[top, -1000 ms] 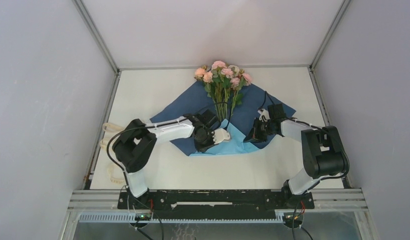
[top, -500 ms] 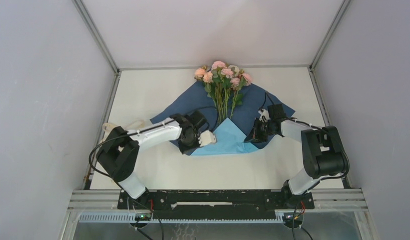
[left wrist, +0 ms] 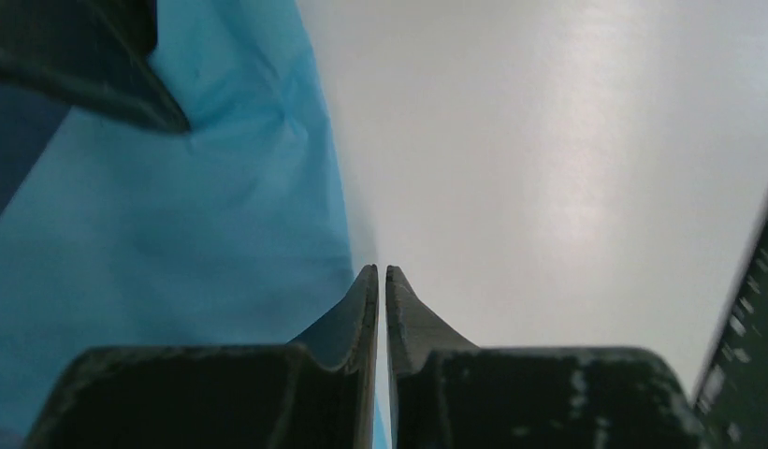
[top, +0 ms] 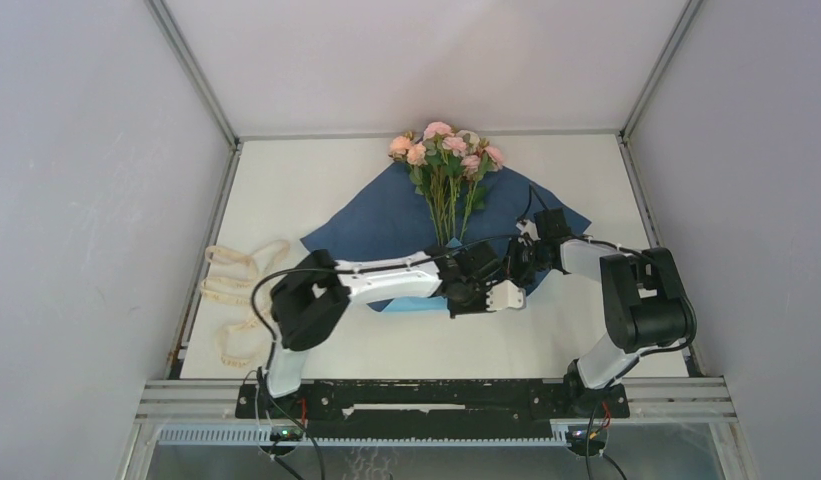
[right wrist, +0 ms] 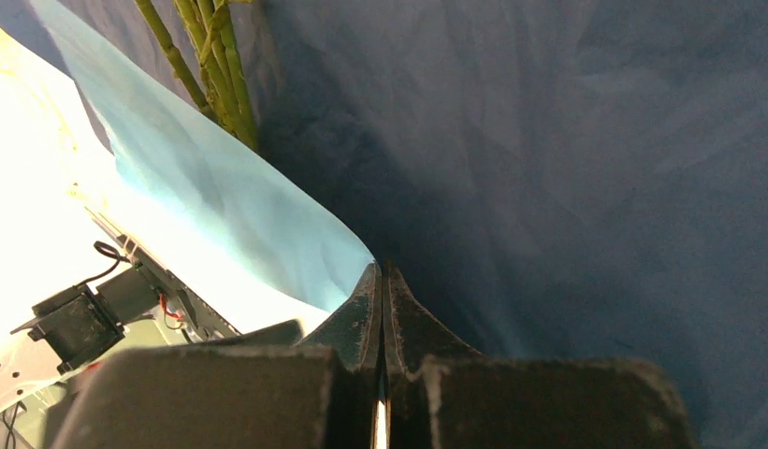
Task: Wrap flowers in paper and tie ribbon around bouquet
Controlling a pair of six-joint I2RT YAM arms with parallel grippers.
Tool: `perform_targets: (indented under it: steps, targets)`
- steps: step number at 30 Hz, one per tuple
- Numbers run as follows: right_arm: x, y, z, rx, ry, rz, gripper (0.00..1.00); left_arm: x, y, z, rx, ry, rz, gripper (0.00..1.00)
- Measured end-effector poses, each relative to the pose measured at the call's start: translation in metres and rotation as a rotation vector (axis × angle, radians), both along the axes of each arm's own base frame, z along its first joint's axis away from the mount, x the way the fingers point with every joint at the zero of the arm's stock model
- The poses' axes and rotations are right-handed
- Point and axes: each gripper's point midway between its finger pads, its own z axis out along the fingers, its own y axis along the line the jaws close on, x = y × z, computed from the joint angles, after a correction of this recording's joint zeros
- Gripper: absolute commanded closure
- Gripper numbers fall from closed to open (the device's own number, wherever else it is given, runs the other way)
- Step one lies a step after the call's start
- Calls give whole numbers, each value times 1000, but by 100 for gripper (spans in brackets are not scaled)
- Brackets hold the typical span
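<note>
The paper is folded up only to the stem ends of the flowers, the left gripper moving shut along its near edge; the right gripper, fingers together, is seemingly being pressed down as anchor.

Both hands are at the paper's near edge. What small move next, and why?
Probably carry the left hand toward the pink and cream flowers, laying the folded light-blue flap of the crinkly navy-backed paper over their green stems. Those stems lie uncovered on the navy face, and the right hand, shut on the sheet's right edge, seems to anchor it.
</note>
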Motion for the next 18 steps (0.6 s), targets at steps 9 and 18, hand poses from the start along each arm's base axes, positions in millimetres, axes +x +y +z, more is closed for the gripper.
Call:
perform_targets:
  steps: [9, 18]
  targets:
    - [-3, 1, -2, -4, 8, 9, 100, 32, -27, -29, -50, -65, 81, 94]
    - [-4, -1, -1, -6, 9, 8, 100, 35, -14, -33, -58, -75, 107, 96]
